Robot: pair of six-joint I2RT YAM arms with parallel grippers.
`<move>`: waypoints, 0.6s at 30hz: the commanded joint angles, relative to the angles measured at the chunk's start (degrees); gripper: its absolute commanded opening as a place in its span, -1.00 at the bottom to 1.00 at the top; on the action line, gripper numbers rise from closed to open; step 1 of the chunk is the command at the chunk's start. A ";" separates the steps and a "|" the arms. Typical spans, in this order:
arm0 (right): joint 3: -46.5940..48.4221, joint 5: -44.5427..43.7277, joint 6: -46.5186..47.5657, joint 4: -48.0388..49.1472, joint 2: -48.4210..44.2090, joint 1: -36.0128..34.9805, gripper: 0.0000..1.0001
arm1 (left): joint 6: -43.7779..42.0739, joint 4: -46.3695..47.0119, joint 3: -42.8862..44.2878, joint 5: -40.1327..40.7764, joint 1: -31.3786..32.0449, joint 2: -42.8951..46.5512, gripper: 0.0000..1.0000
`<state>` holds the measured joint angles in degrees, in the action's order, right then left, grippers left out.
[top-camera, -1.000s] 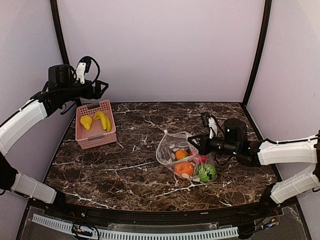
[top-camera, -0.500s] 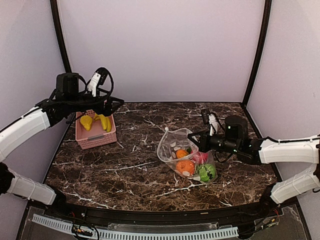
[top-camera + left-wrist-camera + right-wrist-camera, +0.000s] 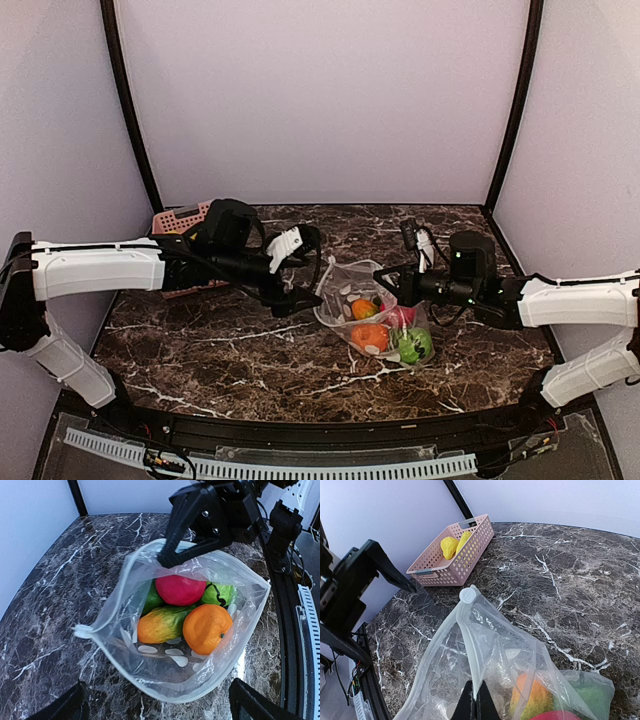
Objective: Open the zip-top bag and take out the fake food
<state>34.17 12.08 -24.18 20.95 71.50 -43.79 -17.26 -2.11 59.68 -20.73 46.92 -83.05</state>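
Top, left-wrist and right-wrist views. The zip-top bag (image 3: 352, 298) lay right of centre on the dark marbled desk (image 3: 230, 345), its mouth gaping towards the left arm. The fake food (image 3: 385, 335) sat inside it. The left-wrist view showed a pink-red ball (image 3: 180, 590) at the back, an orange ball (image 3: 207, 627) in front on the right, and an orange-and-green piece (image 3: 162, 624) beside it on the left. A bright green ball (image 3: 220, 594) and a darker green piece (image 3: 152, 597) lay behind these.

The right claw (image 3: 385, 283) was pressed together on the far rim of the bag's mouth, holding that edge raised off the desk. In its own camera, the right claw (image 3: 476, 702) appeared as two dark fingers pinched on the clear film. The left-wrist view showed it as a black wedge (image 3: 172, 550) gripping the upper lip.

The left claw (image 3: 312, 268) hung just beside the open mouth with its fingers spread. Those fingers flanked the near lip of the bag in the left-wrist view (image 3: 157, 700). Whether they touched the plastic could not be told.

A pink basket (image 3: 455, 555) stood well apart at the far left corner, with yellow pieces (image 3: 449, 546) inside.
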 commanded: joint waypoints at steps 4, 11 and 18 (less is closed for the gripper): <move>-0.58 1.15 -1.31 2.28 -1.20 -0.57 -1.00 | -4.97 6.99 0.97 -3.71 3.32 -7.66 0.79; -1.11 1.22 -2.21 3.16 -0.80 -1.55 -1.00 | -8.99 6.76 6.70 -6.67 4.22 -14.86 0.31; -1.56 0.89 -3.38 4.67 0.37 -2.17 -1.00 | -13.41 5.88 10.96 -7.03 6.43 -22.06 -0.02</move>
<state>33.39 12.93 -26.50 22.35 71.35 -45.30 -26.87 4.01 68.62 -26.30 51.53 -102.74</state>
